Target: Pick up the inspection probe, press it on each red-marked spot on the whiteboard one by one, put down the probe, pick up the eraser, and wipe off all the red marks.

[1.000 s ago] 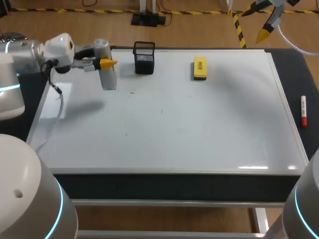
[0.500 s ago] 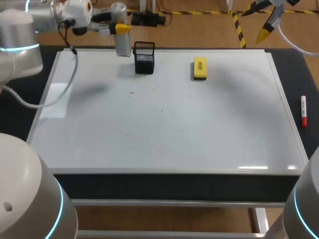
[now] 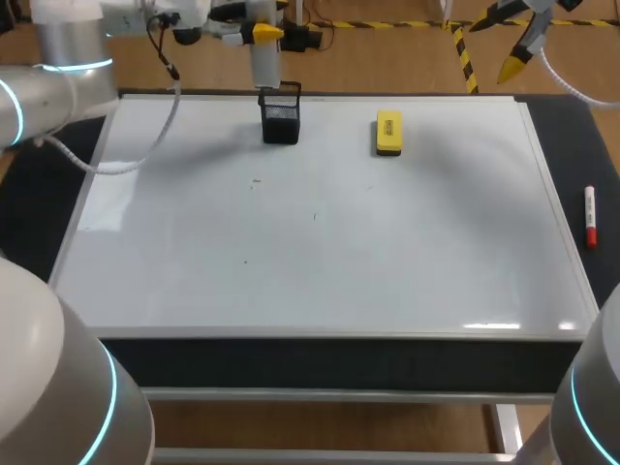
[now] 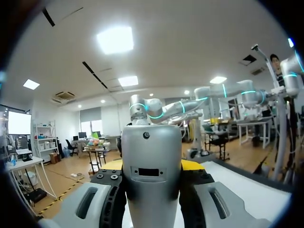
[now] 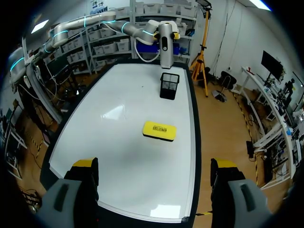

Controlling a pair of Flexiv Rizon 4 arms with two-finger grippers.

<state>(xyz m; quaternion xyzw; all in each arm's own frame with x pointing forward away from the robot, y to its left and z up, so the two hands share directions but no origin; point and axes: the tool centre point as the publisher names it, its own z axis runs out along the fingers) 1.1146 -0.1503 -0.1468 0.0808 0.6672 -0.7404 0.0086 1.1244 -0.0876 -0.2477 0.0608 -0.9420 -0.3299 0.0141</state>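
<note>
The left gripper (image 3: 260, 31) is clenching the probe (image 3: 263, 64) — a silver cylinder hanging upright at the whiteboard's (image 3: 320, 242) far edge, just over the black mesh holder (image 3: 280, 116). The right gripper (image 5: 154, 166) is hovering past the far right corner, fingers spread wide, gripping nothing. The yellow eraser (image 3: 388, 133) is lying near the far edge — a red marker (image 3: 589, 215) beside the right edge.

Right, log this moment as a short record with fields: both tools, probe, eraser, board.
left tool: shut on the probe, at the whiteboard's far edge
probe: upright, just above the black mesh holder
right tool: open, empty, raised off the board
eraser: yellow, flat on the whiteboard, apart from the holder
specks: few, tiny; colour unclear
red marker: off the board, beside its right edge
</note>
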